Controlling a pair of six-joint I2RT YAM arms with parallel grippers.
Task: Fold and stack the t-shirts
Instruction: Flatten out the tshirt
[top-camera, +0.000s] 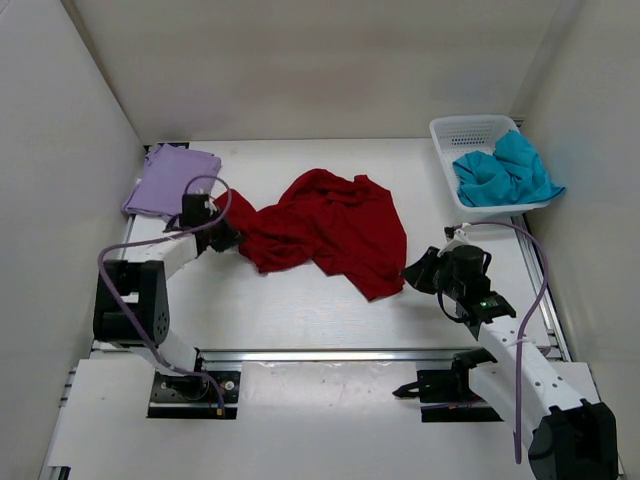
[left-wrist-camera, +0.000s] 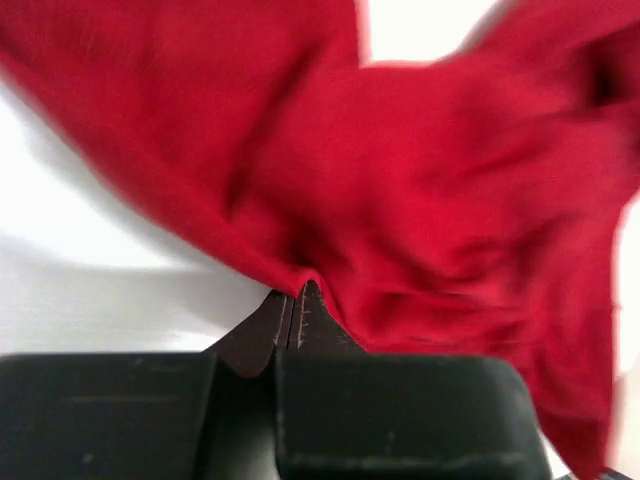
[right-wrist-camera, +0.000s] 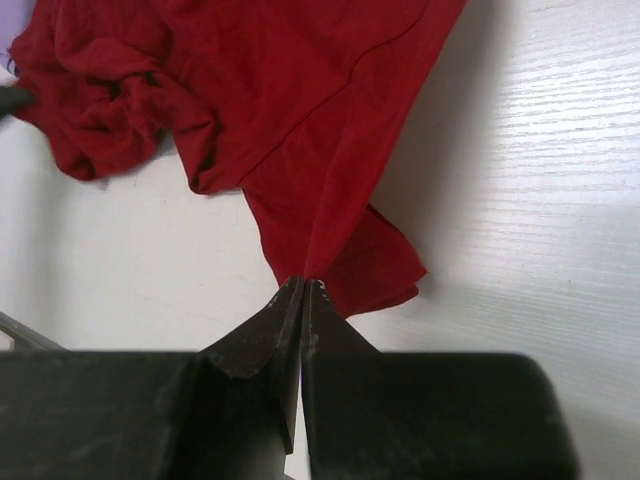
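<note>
The deep red t-shirt (top-camera: 325, 228) lies crumpled and stretched across the middle of the table. My left gripper (top-camera: 226, 238) is shut on its left edge; in the left wrist view the cloth (left-wrist-camera: 400, 170) bunches at the closed fingertips (left-wrist-camera: 310, 300). My right gripper (top-camera: 415, 272) is shut on the shirt's lower right corner; the right wrist view shows the cloth (right-wrist-camera: 300, 110) pinched at the fingertips (right-wrist-camera: 290, 295). The lavender t-shirt (top-camera: 172, 180) lies folded at the far left. The teal t-shirt (top-camera: 505, 172) is heaped in the basket.
A white lattice basket (top-camera: 470, 135) stands at the far right corner, holding the teal shirt. White walls close the table on the left, back and right. A metal rail (top-camera: 330, 354) runs along the near edge between the arm bases.
</note>
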